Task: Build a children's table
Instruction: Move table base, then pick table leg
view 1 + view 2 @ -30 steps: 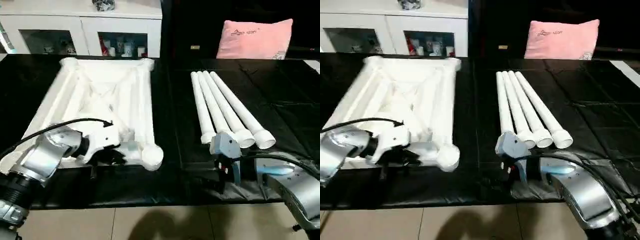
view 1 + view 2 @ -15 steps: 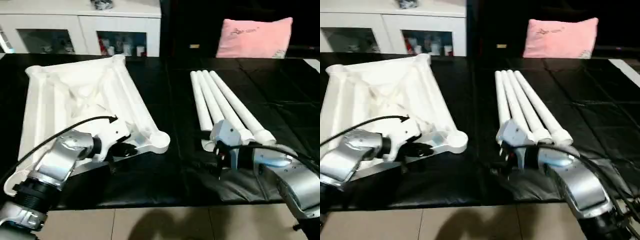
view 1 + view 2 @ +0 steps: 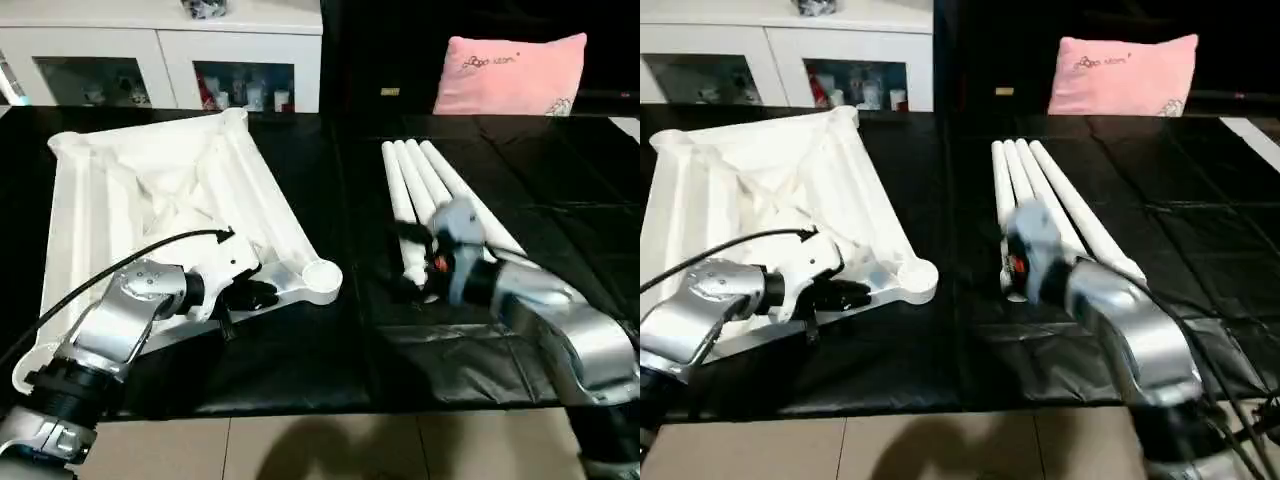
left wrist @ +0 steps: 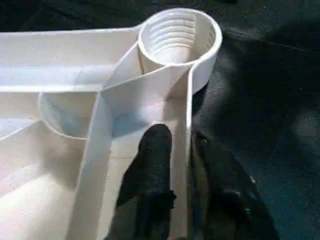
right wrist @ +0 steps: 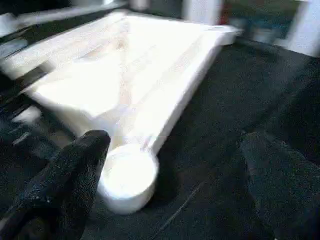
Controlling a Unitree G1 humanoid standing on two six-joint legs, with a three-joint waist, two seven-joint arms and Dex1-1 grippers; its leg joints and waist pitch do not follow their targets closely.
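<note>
Black fingers (image 4: 156, 155) of the left hand (image 3: 245, 297) are sitting either side of the tabletop (image 3: 150, 200) rim, near its corner socket (image 3: 322, 277), pinching it; tabletop is lying ribbed side up on the left of the black-covered counter (image 3: 330, 350); right hand (image 3: 415, 275), fingers standing wide apart, is hovering at the near ends of four white legs (image 3: 425, 195) lying side by side on the right; pink pillow (image 3: 510, 75) is leaning behind them.
</note>
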